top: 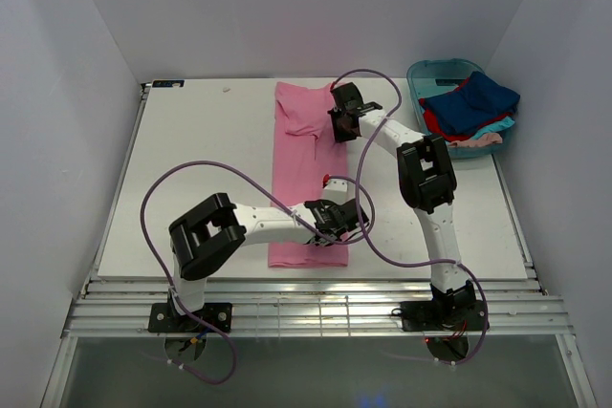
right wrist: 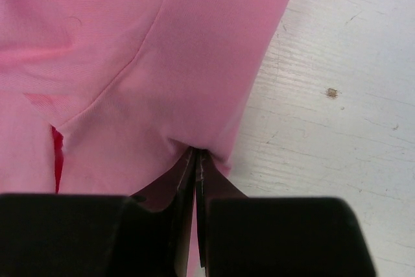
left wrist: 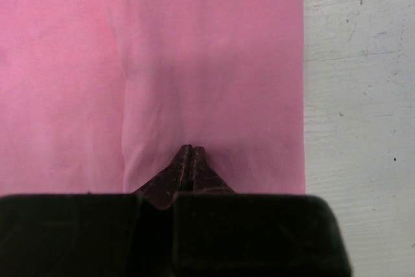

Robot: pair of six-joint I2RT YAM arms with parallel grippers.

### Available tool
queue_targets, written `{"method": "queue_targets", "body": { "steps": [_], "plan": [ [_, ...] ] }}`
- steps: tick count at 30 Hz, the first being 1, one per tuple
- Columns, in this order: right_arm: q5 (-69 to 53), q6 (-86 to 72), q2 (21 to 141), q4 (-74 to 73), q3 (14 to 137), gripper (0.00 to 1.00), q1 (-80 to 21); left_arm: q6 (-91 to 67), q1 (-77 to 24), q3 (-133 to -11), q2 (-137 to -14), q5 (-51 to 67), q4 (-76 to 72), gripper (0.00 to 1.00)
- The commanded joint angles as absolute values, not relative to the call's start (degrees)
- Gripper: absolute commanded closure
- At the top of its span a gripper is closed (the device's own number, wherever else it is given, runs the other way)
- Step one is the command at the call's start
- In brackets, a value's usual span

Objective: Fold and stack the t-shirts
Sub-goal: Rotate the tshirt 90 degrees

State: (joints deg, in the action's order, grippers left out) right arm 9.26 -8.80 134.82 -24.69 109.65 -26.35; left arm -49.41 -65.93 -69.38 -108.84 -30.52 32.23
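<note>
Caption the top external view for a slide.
Mid-fold: left gripper and right gripper pinch the pink t-shirt at its right edge on the table; other shirts fill the teal tub.

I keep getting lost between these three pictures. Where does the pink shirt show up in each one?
Top view: the pink shirt lies as a long strip down the middle of the table.
Left wrist view: the pink shirt fills the left and centre.
Right wrist view: the pink shirt covers the upper left.
Shared landmark: the shirt's right edge against the white table, visible in all three.
</note>
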Motion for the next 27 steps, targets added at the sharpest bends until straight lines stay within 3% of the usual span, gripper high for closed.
{"method": "queue_targets", "body": {
  "steps": [1, 6, 8, 10, 11, 12, 14, 15, 16, 20, 27],
  "plan": [
    [11.8, -8.7, 135.5, -28.7, 106.6, 0.92, -25.9, -50.2, -65.5, -66.4, -108.8, -27.9, 40.9, 1.00],
    [12.2, -7.4, 130.1, -25.2, 105.7, 0.92, -25.9, -46.8, -65.6, -71.3, -106.2, -33.3, 40.4, 1.00],
    [13.7, -6.3, 121.4, -19.6, 97.9, 0.92, -26.2, -43.7, -65.6, -74.0, -104.9, -37.4, 39.8, 1.00],
    [15.2, -5.4, 114.6, -11.2, 92.4, 0.79, -26.3, -42.3, -65.6, -76.9, -101.9, -39.9, 38.5, 0.93],
    [15.7, -4.7, 109.2, -10.6, 90.6, 0.72, -26.4, -41.4, -65.6, -77.3, -100.4, -40.9, 37.9, 0.85],
    [17.0, -4.4, 106.8, -10.5, 88.4, 0.65, -26.5, -41.1, -65.6, -77.3, -98.8, -42.1, 37.3, 0.63],
    [18.1, -4.3, 100.6, -13.6, 86.2, 0.54, -27.2, -41.6, -65.6, -75.3, -92.8, -43.1, 35.4, 0.42],
    [17.9, -4.6, 98.1, -13.9, 82.0, 0.35, -27.4, -42.6, -65.5, -74.0, -90.6, -43.8, 35.0, 0.29],
    [17.8, -5.3, 95.9, -14.3, 79.5, 0.29, -28.3, -43.1, -65.5, -70.5, -88.3, -43.9, 34.1, 0.25],
    [16.4, -10.2, 84.8, -15.6, 66.2, 0.28, -31.3, -49.4, -63.5, -61.1, -78.9, -43.8, 38.3, 0.23],
    [13.0, -21.3, 77.6, -18.5, 51.7, 0.30, -39.7, -60.9, -61.3, -47.7, -74.8, -39.2, 42.5, 0.26]
  ]
}}
